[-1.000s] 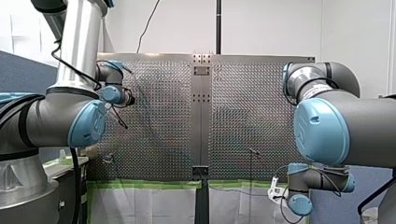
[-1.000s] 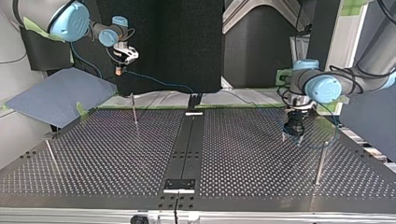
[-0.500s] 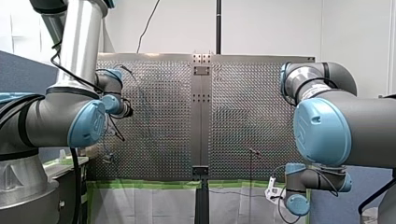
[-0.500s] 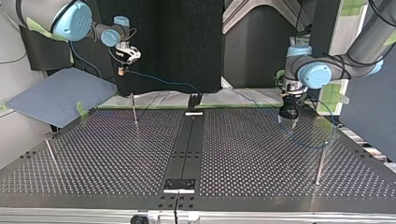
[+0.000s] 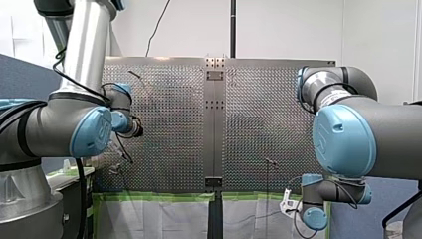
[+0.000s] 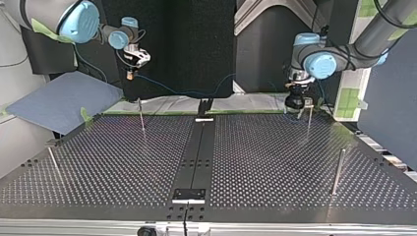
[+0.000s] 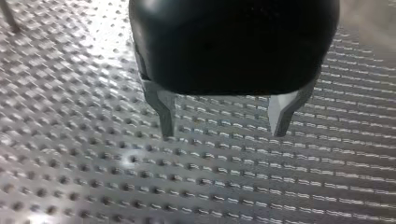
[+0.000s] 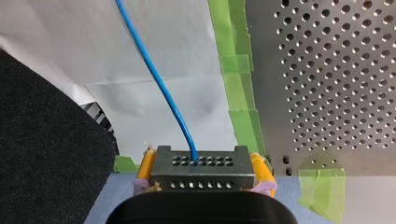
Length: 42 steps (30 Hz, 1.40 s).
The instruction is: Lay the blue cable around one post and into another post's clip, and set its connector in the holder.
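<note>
Grey arms (image 5: 393, 134), blue joint caps (image 5: 343, 140), black metal-fingered left hand (image 7: 223, 134)

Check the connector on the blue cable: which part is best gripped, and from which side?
Grip the connector across its two short flat end faces, coming from the face opposite where the blue cable exits. The block is rectangular, so those parallel faces seat squarely, and the cable runs free ahead. My right gripper holds it so.

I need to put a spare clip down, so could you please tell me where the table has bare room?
In the top view, both perforated halves beside the centre rail are bare, out to the thin posts. The far edge is crowded: blue cable, black fixture, my left claw.
</note>
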Each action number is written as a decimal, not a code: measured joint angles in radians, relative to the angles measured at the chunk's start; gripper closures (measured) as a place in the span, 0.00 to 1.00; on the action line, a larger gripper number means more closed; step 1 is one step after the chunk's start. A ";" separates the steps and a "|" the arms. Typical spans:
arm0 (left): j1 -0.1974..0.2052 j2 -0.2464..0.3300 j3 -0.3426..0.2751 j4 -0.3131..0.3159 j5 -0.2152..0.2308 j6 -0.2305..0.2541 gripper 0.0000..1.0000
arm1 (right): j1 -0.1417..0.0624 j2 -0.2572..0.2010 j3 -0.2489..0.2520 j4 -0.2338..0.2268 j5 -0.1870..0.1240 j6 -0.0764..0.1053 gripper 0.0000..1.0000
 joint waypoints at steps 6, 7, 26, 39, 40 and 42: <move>-0.019 -0.046 -0.023 -0.001 0.023 0.033 0.00 | 0.006 0.000 0.000 0.007 0.000 0.000 1.00; -0.021 -0.053 -0.023 -0.002 0.025 0.036 0.00 | 0.007 0.000 0.000 0.008 0.000 0.000 1.00; -0.122 0.062 -0.068 -0.124 -0.026 0.159 0.00 | 0.020 0.000 -0.001 0.008 -0.007 -0.025 1.00; -0.228 0.125 -0.173 -0.055 -0.131 0.265 0.00 | 0.077 -0.047 0.014 0.037 -0.001 -0.084 1.00; -0.235 0.125 -0.180 -0.053 -0.138 0.272 0.00 | 0.084 -0.054 0.016 0.041 0.005 -0.085 1.00; -0.252 0.125 -0.197 -0.051 -0.155 0.289 0.00 | 0.101 -0.071 0.018 0.054 0.021 -0.086 1.00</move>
